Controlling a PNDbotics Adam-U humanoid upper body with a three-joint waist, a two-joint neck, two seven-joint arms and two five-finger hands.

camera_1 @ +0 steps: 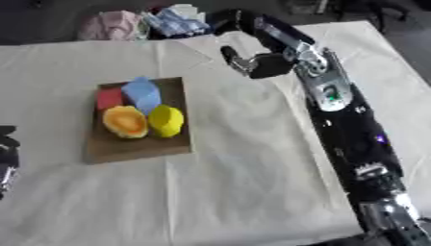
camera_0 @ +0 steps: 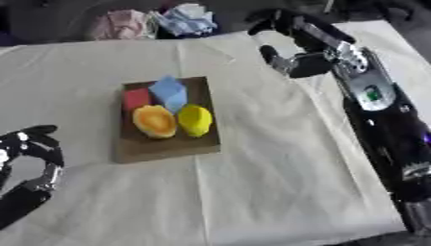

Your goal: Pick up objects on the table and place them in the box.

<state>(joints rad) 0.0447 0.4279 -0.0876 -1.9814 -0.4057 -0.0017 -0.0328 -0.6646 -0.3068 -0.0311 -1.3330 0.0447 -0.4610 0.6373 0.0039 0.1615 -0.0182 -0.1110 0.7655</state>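
Note:
A shallow brown box (camera_0: 168,146) lies on the cream cloth left of centre. Inside it sit a red block (camera_0: 135,99), a blue block (camera_0: 170,92), an orange rounded thing (camera_0: 154,121) and a yellow rounded thing (camera_0: 195,120), all packed toward its far end. My right arm stretches up the right side, and my right hand (camera_0: 305,64) hovers open over the far part of the table, right of the box and apart from it, with nothing in it. At the lower left my left hand (camera_0: 35,158) hovers open, fingers up and lightly bent.
A pink bundle (camera_0: 122,24) and a blue-and-white bundle (camera_0: 189,20) lie at the far edge of the table. The cream cloth (camera_0: 269,182) covers the table, and its right edge runs just past my right arm.

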